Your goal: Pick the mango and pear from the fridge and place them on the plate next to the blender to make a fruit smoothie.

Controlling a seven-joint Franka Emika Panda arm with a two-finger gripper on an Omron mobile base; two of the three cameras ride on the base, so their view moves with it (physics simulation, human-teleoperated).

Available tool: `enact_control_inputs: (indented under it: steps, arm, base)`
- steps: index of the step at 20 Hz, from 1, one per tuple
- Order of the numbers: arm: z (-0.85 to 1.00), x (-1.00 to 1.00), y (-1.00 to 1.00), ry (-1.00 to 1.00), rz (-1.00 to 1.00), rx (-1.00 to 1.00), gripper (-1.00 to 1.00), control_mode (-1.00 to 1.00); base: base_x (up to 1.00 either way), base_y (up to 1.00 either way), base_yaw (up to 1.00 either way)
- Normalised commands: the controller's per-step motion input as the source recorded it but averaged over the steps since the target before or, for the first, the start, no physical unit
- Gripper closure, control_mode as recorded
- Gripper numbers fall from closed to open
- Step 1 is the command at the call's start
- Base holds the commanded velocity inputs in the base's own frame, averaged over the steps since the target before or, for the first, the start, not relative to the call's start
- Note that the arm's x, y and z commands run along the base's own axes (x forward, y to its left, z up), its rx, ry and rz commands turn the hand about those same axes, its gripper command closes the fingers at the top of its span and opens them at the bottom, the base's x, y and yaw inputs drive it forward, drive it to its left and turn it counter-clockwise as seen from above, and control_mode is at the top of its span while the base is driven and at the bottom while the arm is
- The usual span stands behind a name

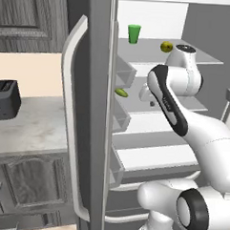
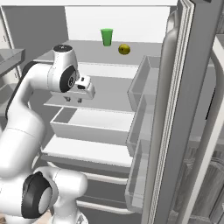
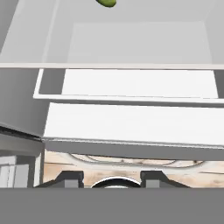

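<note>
The fridge [image 1: 95,111] stands with both doors open. A round yellow-green fruit, the mango [image 1: 166,46] [image 2: 124,49], sits on the top shelf. A smaller green fruit, the pear [image 1: 121,92] [image 3: 106,2], lies at the left end of the shelf below. My gripper [image 2: 73,100] [image 1: 152,103] [image 3: 111,178] hangs in front of the fridge, short of that middle shelf, to the right of the pear and below the mango. It points downward, open, with nothing between its fingertips [image 3: 70,177]. The plate and the blender are out of view.
A green cup [image 1: 134,33] [image 2: 106,36] stands on the top shelf left of the mango. Door bins [image 2: 142,87] line the open right door. The left door's long handle [image 1: 69,119] juts forward. A black toaster [image 1: 4,99] sits on the counter to the left.
</note>
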Motion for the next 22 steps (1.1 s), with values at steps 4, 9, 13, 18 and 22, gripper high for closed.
enact_control_inputs:
  steps: [4, 9, 13, 18, 22]
  arm:
    - [0.0, 0.06, 0.01, 0.0, -0.01, -0.02, -1.0, -1.0]
    - [0.0, 0.0, 0.0, -0.02, 0.0, 0.0, -1.0, -1.0]
    - [0.08, -0.28, 0.0, -0.22, 0.0, -0.01, -1.0, -1.0]
    - [0.44, -0.55, 0.0, -0.46, -0.01, -0.09, -1.0, -1.0]
    - [0.82, -0.85, -0.16, -0.53, -0.13, -0.05, -1.0, -1.0]
  base:
    - [0.0, 0.0, 0.0]
    - [0.0, 0.0, 0.0]
    - [0.0, 0.0, 0.0]
    - [0.0, 0.0, 0.0]
    - [0.0, 0.0, 0.0]
